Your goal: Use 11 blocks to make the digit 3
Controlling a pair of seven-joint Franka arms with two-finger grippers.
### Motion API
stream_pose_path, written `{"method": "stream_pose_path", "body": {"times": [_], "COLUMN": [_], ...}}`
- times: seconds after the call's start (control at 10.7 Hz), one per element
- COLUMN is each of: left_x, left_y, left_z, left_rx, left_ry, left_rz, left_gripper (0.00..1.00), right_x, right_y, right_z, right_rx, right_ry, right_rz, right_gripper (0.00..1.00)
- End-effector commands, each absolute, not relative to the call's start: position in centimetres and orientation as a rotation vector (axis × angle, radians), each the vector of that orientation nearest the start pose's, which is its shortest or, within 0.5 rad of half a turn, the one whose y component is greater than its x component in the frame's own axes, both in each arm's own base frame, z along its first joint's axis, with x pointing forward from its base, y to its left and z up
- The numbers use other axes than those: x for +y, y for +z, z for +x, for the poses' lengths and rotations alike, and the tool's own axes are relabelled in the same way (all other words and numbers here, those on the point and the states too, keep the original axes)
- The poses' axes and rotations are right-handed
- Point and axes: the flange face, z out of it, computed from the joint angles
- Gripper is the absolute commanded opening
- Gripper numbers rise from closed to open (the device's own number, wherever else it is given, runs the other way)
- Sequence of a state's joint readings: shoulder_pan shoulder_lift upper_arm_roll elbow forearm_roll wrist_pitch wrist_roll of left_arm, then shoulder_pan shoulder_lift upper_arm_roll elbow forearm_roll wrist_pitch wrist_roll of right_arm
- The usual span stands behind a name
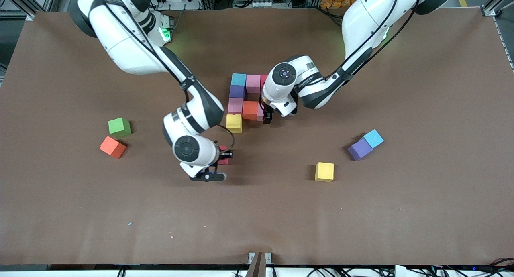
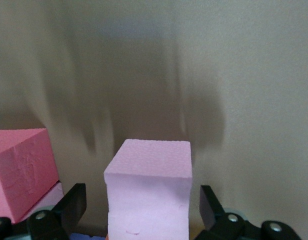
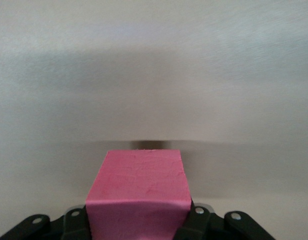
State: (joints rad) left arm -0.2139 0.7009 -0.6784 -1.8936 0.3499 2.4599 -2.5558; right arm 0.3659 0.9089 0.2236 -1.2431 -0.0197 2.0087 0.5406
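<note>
A partial figure of blocks stands mid-table: light blue (image 1: 238,79), pink (image 1: 253,83), purple (image 1: 237,91), pink (image 1: 235,105), orange (image 1: 249,110) and yellow (image 1: 234,123). My left gripper (image 1: 267,117) is down at the figure beside the orange block. In the left wrist view its fingers (image 2: 74,205) stand open on either side of a light pink block (image 2: 149,190), with gaps on both sides. A deeper pink block (image 2: 19,175) sits beside it. My right gripper (image 1: 223,155) is shut on a deep pink block (image 3: 139,190), low over the table, nearer the front camera than the yellow block.
Loose blocks lie around: an orange-red one (image 1: 113,147) and a green cube (image 1: 119,127) toward the right arm's end; a yellow one (image 1: 324,172) and a touching purple (image 1: 360,149) and light blue (image 1: 373,138) pair toward the left arm's end.
</note>
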Motion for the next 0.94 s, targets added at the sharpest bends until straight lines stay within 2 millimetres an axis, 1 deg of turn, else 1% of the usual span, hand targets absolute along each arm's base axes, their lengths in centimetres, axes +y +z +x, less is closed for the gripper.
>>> {"method": "stream_pose_path", "body": {"times": [0.0, 0.09, 0.19, 0.28, 0.37, 0.47, 0.56, 0.66, 0.75, 0.84], "left_x": [-47.6, -47.3, -46.7, -45.9, -44.5, -44.0, -42.6, -40.4, -38.8, -36.7], "left_y": [22.9, 24.1, 25.2, 26.2, 27.1, 28.1, 29.3, 30.3, 31.3, 31.9], "left_z": [42.1, 42.3, 42.8, 44.0, 46.0, 47.3, 49.5, 52.1, 54.4, 56.7], "left_rx": [-2.147, -2.139, -2.112, -2.082, -2.056, -2.013, -1.991, -2.008, -2.013, -2.014], "left_ry": [0.201, 0.169, 0.139, 0.118, 0.106, 0.095, 0.086, 0.086, 0.082, 0.085], "left_rz": [-2.296, -2.303, -2.328, -2.352, -2.350, -2.372, -2.386, -2.388, -2.421, -2.444], "left_gripper": [1.00, 1.00, 1.00, 1.00, 1.00, 1.00, 1.00, 1.00, 1.00, 1.00], "right_x": [39.1, 39.5, 39.8, 40.4, 40.9, 41.4, 41.6, 41.9, 42.3, 42.1], "right_y": [20.7, 20.7, 20.9, 20.6, 20.5, 20.1, 20.5, 20.4, 20.2, 20.0], "right_z": [63.3, 62.6, 62.5, 61.6, 60.9, 60.3, 59.8, 59.1, 58.4, 58.0], "right_rx": [0.010, -0.003, -0.004, -0.014, 0.032, 0.035, 0.032, 0.019, 0.006, -0.002], "right_ry": [0.323, 0.361, 0.364, 0.385, 0.393, 0.397, 0.402, 0.402, 0.382, 0.358], "right_rz": [-3.088, -3.101, -3.098, -3.103, -3.113, -3.115, -3.116, -3.116, -3.114, -3.111], "right_gripper": [0.34, 0.34, 0.34, 0.34, 0.34, 0.34, 0.34, 0.34, 0.34, 0.34]}}
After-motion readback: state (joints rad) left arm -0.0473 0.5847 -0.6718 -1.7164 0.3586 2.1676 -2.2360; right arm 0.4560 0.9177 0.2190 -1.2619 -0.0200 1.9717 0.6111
